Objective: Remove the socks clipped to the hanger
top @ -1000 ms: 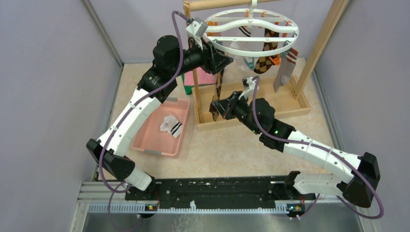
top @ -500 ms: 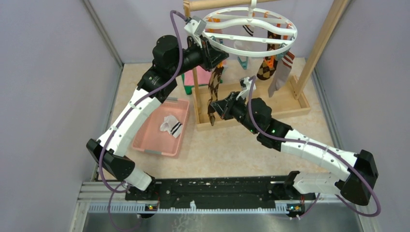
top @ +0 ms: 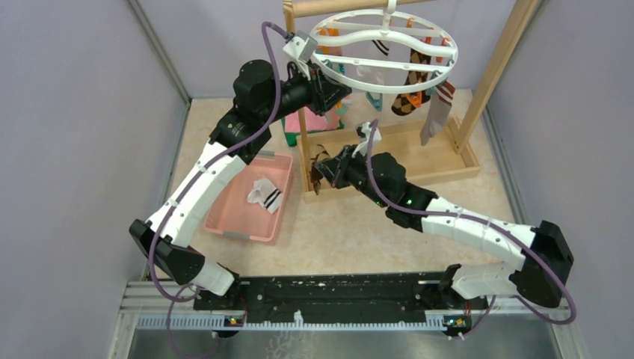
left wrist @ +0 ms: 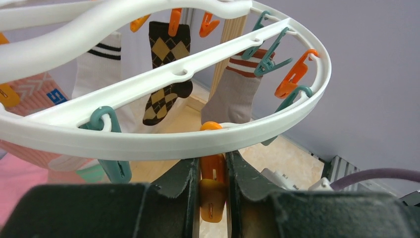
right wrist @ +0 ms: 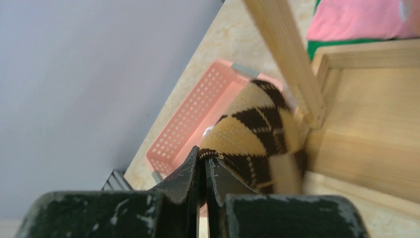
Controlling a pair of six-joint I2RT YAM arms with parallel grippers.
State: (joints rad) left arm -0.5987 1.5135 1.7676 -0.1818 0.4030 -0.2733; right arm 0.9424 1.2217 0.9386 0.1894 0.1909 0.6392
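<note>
Left gripper (left wrist: 214, 167) fingers pinch orange clip (left wrist: 212, 196) under hanger (left wrist: 148, 144) near rim. Right gripper (right wrist: 204, 162) pinches argyle sock (right wrist: 257, 131), low beside rack post (right wrist: 282, 49), left end. Other socks (left wrist: 163, 74) hang clipped under hanger far side

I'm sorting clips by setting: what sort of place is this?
Likely a robot test cell: grey walls around the table, two arms on a rail, a sock hanger on a wooden rack.

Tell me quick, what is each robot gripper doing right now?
Left gripper: jaws closed on an orange clip of the hanger.
Right gripper: jaws shut on the argyle sock.
</note>
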